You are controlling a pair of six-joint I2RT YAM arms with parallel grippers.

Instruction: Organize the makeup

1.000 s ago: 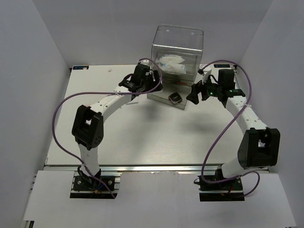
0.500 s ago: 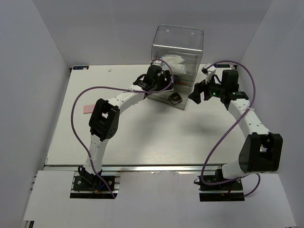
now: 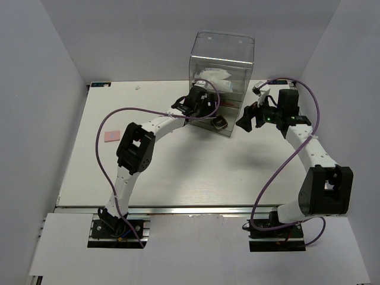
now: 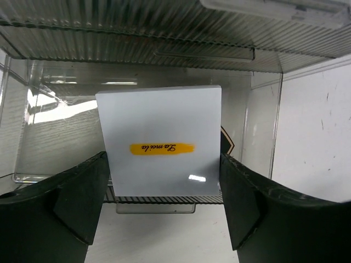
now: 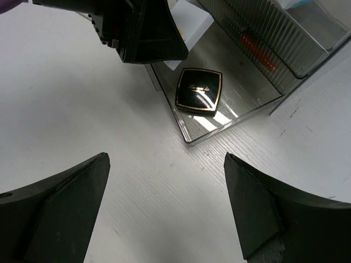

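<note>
Left tool (image 4: 163, 170): opening around a white flat square card with an orange mark (image 4: 160, 143), with one finger against each side edge. The card stands upright, facing the wrist camera.
Card's place: at the mouth of the pulled-out bottom drawer (image 5: 241, 98) of the tall clear acrylic drawer box (image 3: 221, 56), towards the drawer's left side. Whether its lower edge touches the drawer cannot be told.
Left arm, change: a second ago the tool hung by the box's left front corner. It has since reached further right and now sits over the drawer, near the compact. The elbow has swung right with it.
Right tool (image 5: 164, 181): released, fingers spread wide with nothing between them. It hovers above the white counter (image 3: 178, 172), just right of the drawer's front corner.
Right arm, change: it has drawn slightly back from the box since a second ago, and has hardly shifted in the last half second.
Black square compact (image 5: 199, 90): lies flat in the bottom drawer near its front right corner, lid up, in the same spot as before.
Pink square (image 3: 110, 136): flat on the counter at far left, well apart from the box. A second ago the left arm hid it.
White-blue crinkly packets (image 3: 215, 80): inside an upper compartment of the box, unchanged.
Red sticks (image 5: 256, 52): a blurred red streak behind a ribbed drawer front, above the open drawer.
</note>
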